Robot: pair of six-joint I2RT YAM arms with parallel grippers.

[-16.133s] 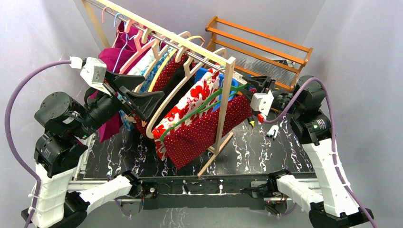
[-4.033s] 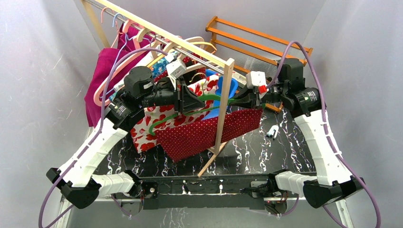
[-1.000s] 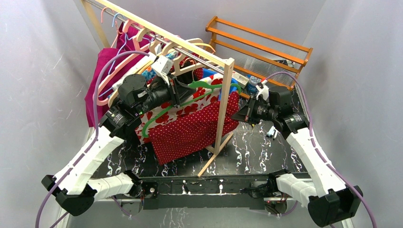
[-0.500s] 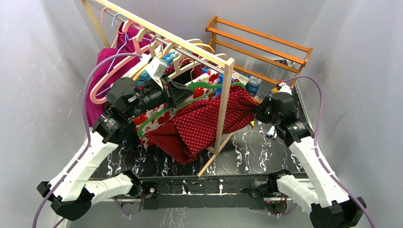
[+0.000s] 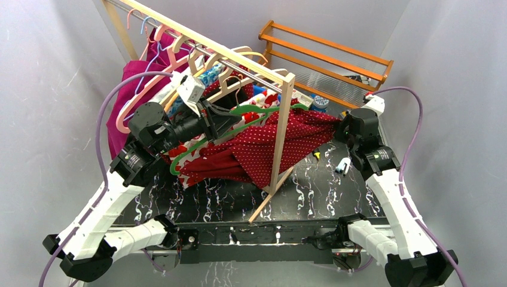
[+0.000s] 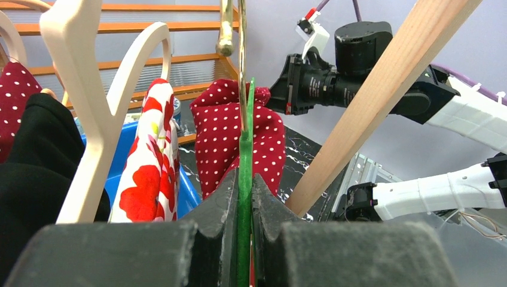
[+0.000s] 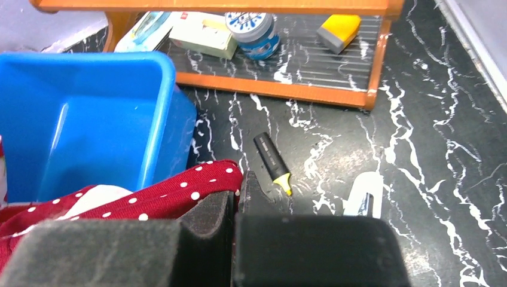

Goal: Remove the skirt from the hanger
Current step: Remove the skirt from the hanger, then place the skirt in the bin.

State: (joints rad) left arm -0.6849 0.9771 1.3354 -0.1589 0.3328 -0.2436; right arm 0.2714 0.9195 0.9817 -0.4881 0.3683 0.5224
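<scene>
Left claw: my left claw is clamped on the green hanger, its thin bar standing upright and pinched between my two dark pads.
Right claw: my right claw is pressed together on a fold of the red dotted skirt, at the skirt's right end, above the table.
Skirt: its left part is bunched at the hanger, not yet off it. From there it stretches right across to my right claw, sagging in the middle.
In the way: the wooden post of the clothes rack stands between my two claws, and the skirt runs past on its far side.
Rail neighbours: a pale hanger and a white cloth with red flowers hang just left of the green hanger, with black cloth further left.
Blue bin: it is just beside the skirt's held end, on the far left of my right claw.
Shelf: orange and low, at the far right of the table; a jar and a yellow block sit on it.
Loose things: a black marker with a yellow tip lies near my right claw, and a small white thing lies to its right.
</scene>
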